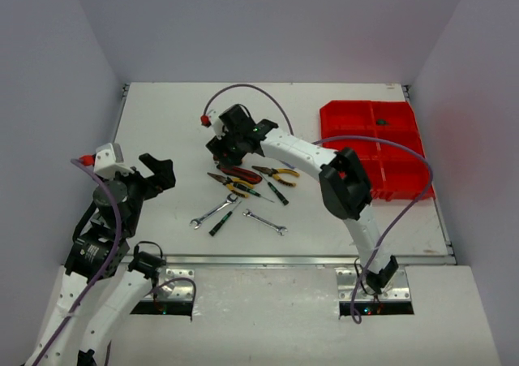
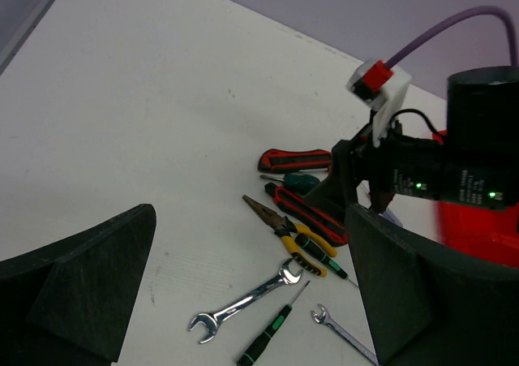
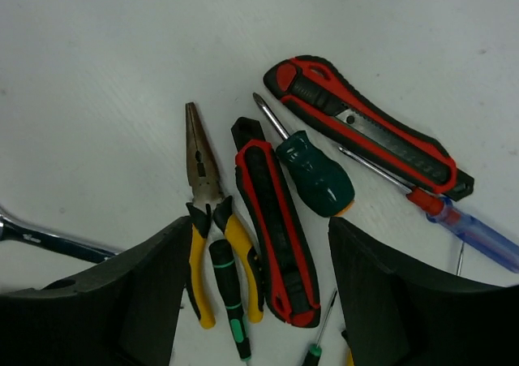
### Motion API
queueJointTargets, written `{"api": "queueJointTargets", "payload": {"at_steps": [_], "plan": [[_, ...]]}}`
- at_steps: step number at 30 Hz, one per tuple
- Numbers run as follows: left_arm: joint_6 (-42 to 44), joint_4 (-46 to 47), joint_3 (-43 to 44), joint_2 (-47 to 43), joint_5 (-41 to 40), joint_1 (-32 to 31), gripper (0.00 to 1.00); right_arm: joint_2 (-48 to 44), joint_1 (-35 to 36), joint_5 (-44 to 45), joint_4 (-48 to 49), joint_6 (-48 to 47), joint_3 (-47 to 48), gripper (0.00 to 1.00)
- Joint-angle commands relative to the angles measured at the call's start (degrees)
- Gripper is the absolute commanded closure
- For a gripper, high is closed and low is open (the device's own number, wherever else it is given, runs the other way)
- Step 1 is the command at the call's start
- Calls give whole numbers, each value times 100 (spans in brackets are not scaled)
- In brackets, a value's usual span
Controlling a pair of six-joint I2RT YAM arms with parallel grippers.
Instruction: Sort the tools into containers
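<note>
Right gripper (image 1: 220, 148) hangs over the tool cluster near the centre of the worktop (image 1: 162, 114), jaws spread, nothing grasped. In its wrist view a red-black handled tool (image 3: 272, 228) lies lengthwise btw the two fingers (image 3: 122, 301), apparently untouched. At that tool's 9 o'clock are yellow long-nose pliers (image 3: 207, 212), w/ a thin black-green screwdriver (image 3: 229, 289) btw the handles. At its 2 o'clock sits a stubby green screwdriver (image 3: 318, 175). Beyond that is a red-black utility knife (image 3: 365, 127), w/ a blue-handled screwdriver (image 3: 470, 232) alongside.

Top view: at the cluster's 6 o'clock lie a silver wrench (image 1: 214, 212), a second wrench (image 1: 266, 221) and a loose screwdriver (image 1: 223, 222). More yellow pliers (image 1: 277, 173) are at 3 o'clock. Red tray (image 1: 405, 151) sits at the worktop's 2 o'clock, well apart from the tools; a small dark item in a far compartment is too small to tell.

Left gripper (image 1: 160, 171) is at the cluster's 9 o'clock, well apart, jaws fully released & empty.
</note>
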Motion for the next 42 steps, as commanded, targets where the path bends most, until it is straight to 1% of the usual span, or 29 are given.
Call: {"api": "queueJointTargets", "payload": {"at_steps": [1,2,5,9,14,19,26,31,34,36,37,40,42], "plan": [[-25,209,12,26,18,-63,0,553,-8,206,-395,-788,775,32],[-25,209,11,1,18,-63,0,805,9,211,-436,-880,967,33],[-16,224,3,-30,33,-63,0,1042,50,510,-344,-999,1037,34],[1,244,-6,-48,92,-63,0,1277,39,843,-104,-1108,993,40],[19,262,-6,-15,132,-63,0,1347,-5,789,-47,-1050,1072,46],[19,262,-6,-24,132,-63,0,1512,-138,500,-222,-969,1196,56],[19,270,-15,-24,133,-63,0,1590,-166,434,-256,-1011,1054,59],[19,270,-15,-10,132,-63,0,1584,-158,329,-302,-999,951,58],[19,276,-15,6,146,-63,0,1412,-158,320,-210,-951,796,64],[28,276,-15,34,158,-63,0,1220,-162,270,-167,-884,748,73],[28,271,-15,46,158,-63,0,1128,-167,252,-154,-848,747,76],[28,279,-15,54,166,-63,0,770,-158,300,-73,-758,731,82],[28,279,-15,62,159,-55,0,484,-168,435,81,-722,606,83]]}}
